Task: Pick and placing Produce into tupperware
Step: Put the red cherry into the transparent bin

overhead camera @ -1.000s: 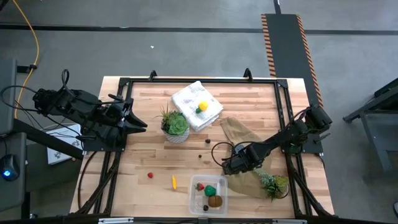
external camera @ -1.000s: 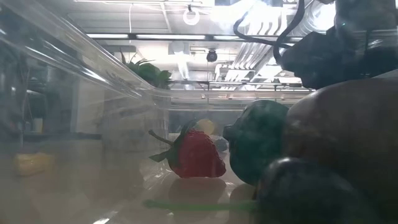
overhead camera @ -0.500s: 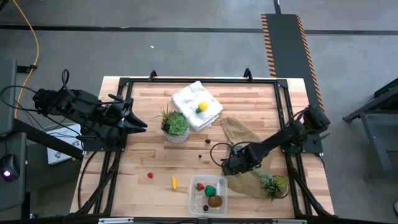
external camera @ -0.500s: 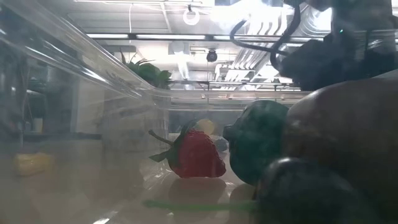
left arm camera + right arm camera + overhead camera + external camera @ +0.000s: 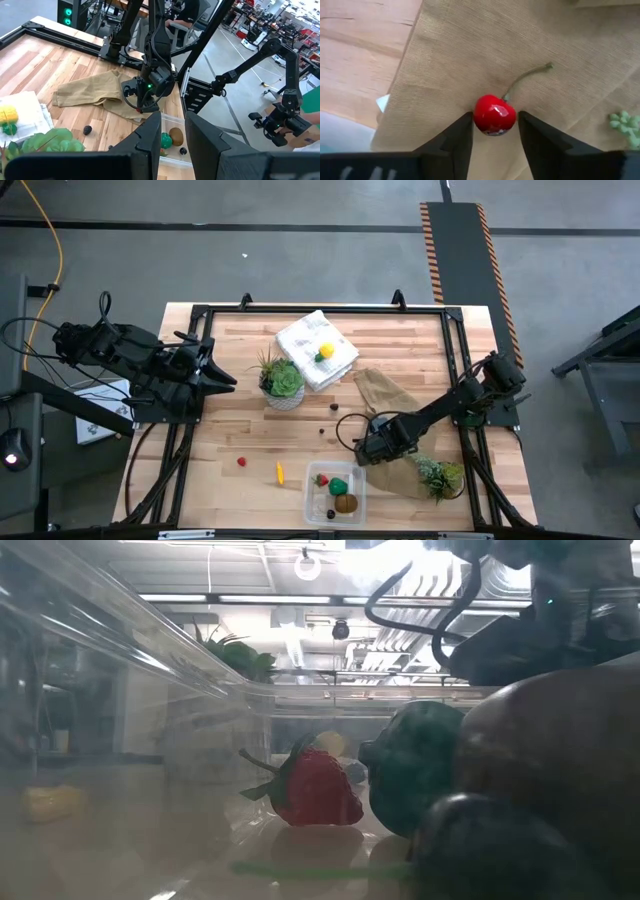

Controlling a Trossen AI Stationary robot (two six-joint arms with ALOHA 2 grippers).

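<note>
Tupperware (image 5: 335,492) holds strawberry (image 5: 322,479), green piece (image 5: 340,486) and kiwi (image 5: 345,503). Right gripper (image 5: 494,131) fingers flank cherry (image 5: 494,114) on brown cloth (image 5: 470,60), contact unclear. Beyond it lemon (image 5: 326,352), orange stick (image 5: 280,472) and berries remain; left gripper (image 5: 167,137), fingers apart, waits.

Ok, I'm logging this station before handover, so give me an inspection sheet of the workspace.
Surface: wooden table, black frame.
Job's things: tupperware holds strawberry, green piece, brown ball; lemon on white cloth; orange stick, red berry loose.
Clutter: brown cloth, two succulents.
Grippers: right gripper straddles cherry; left gripper waits at table's left edge.
Cables: yellow cable on floor.
Surroundings: other robot arms.
</note>
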